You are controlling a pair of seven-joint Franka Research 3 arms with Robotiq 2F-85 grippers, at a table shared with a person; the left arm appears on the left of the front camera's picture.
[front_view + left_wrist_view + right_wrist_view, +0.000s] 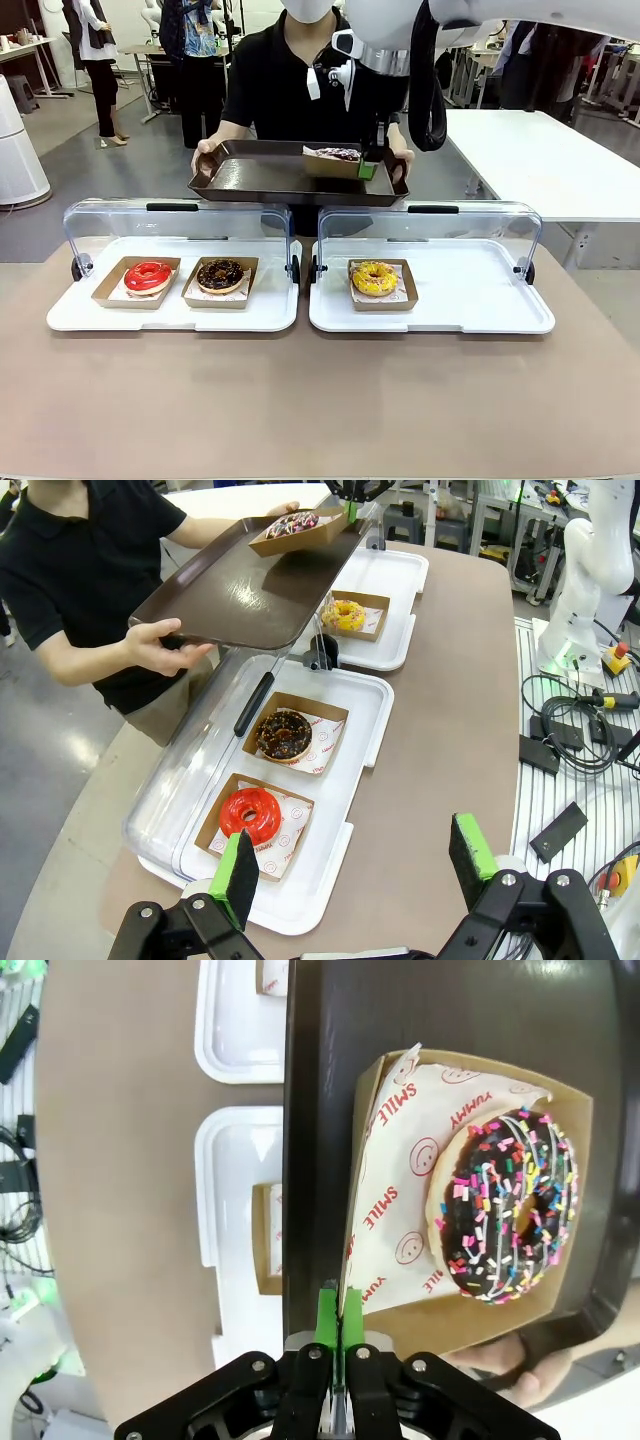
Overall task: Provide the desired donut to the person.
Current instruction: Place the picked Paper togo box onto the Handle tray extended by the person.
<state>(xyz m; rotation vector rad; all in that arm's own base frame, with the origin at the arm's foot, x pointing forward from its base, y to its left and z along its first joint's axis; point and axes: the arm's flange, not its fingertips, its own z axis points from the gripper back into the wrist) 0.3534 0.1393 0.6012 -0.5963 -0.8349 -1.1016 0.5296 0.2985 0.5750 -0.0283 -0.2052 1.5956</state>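
Front view
- Sprinkled donut (338, 154): sits in a cardboard box (325, 166) held just above the dark serving tray (250, 182), toward the tray's 2 o'clock corner.
- Right gripper (367, 170): just beside the box, at the donut's 4 o'clock, green pads pressed onto the box's edge.
- Right arm: enters from 1 o'clock and bends down, with the wrist pointing down over the tray's right end.
- Person (280, 85): at the far side, one hand on each end of the tray, which is held roughly level.

Left wrist view
- Left gripper (355, 865): fingers spread wide with nothing between them, above the table beside a white case.
- Sprinkled donut (292, 523): at 12 o'clock, well apart from this gripper, just above the raised tray.
- Red donut (250, 815), chocolate donut (284, 733), yellow donut (344, 613): each boxed, in the white cases.

Right wrist view
- Right gripper (337, 1322): clenched on the box's upright side wall, with the cardboard edge pinched between the pads.
- Sprinkled donut (512, 1205): at 2 o'clock from the pads, on a printed paper liner (400, 1210), near the box's opposite wall.
- Person's hand (515, 1375): under the tray edge at 4 o'clock.
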